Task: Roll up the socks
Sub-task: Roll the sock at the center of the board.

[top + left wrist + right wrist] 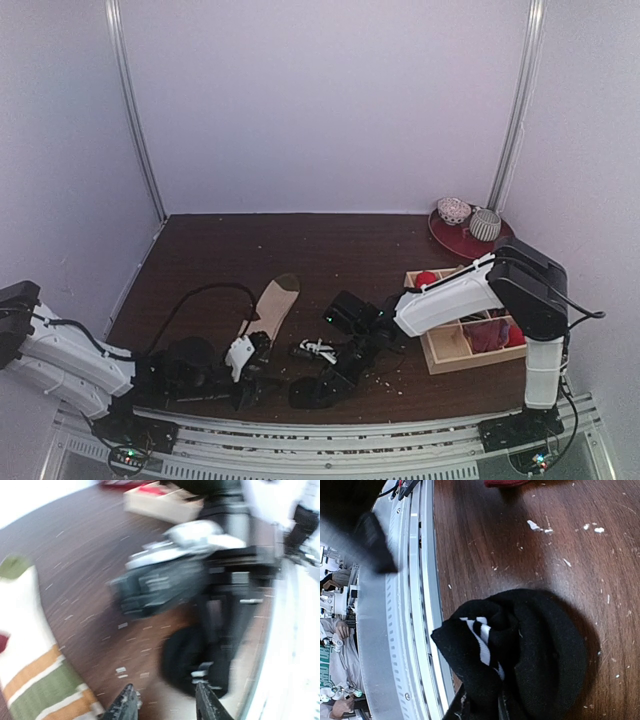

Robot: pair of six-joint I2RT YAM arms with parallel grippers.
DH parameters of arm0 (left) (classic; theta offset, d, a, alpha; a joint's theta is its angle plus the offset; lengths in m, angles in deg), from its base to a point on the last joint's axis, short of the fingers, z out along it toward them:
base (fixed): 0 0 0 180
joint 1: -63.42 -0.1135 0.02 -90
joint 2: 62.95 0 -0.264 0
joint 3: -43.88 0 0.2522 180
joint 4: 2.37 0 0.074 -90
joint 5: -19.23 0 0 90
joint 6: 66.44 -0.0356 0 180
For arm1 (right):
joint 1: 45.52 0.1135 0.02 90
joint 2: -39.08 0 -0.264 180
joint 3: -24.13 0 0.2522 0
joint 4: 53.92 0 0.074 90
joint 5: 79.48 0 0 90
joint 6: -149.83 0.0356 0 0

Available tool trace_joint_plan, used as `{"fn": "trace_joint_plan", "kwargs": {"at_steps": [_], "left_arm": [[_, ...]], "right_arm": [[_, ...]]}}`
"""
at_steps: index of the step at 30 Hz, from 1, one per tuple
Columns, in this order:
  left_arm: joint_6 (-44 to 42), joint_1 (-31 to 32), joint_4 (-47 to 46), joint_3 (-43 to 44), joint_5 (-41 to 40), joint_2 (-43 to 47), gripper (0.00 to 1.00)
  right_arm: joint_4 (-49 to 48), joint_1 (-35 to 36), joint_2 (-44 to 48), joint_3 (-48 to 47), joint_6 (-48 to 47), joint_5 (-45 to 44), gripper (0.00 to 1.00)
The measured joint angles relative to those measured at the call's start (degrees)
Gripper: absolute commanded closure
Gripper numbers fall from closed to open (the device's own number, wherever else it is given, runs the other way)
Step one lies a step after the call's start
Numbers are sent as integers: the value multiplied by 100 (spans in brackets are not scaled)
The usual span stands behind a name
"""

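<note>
Top external: dark table (330, 245), pale walls (320, 100).

Left arm (70, 365) and right arm (450, 297): white shells, black joints, thin black cables (200, 292) looping outside. Left gripper (165, 705) and right gripper (345, 368) are black.

The long sock (35, 680) just behind the left claw (165, 704) is cream with orange, green and white stripes, and its toe is brown. The short sock (535, 655) is black with white stripes. The table (300, 250) is dark brown wood with little white specks.
</note>
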Motion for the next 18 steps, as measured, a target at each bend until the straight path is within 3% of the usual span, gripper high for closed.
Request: {"fn": "trace_joint_plan", "kwargs": {"at_steps": [4, 8, 18], "left_arm": [[-245, 256, -474, -177, 291, -31, 52], [-496, 323, -984, -208, 695, -614, 45], [-892, 332, -1563, 142, 1073, -1373, 39]], "right_arm": [[0, -13, -31, -7, 85, 42, 85], [11, -13, -31, -17, 125, 42, 85], [15, -13, -33, -22, 188, 37, 85]]}}
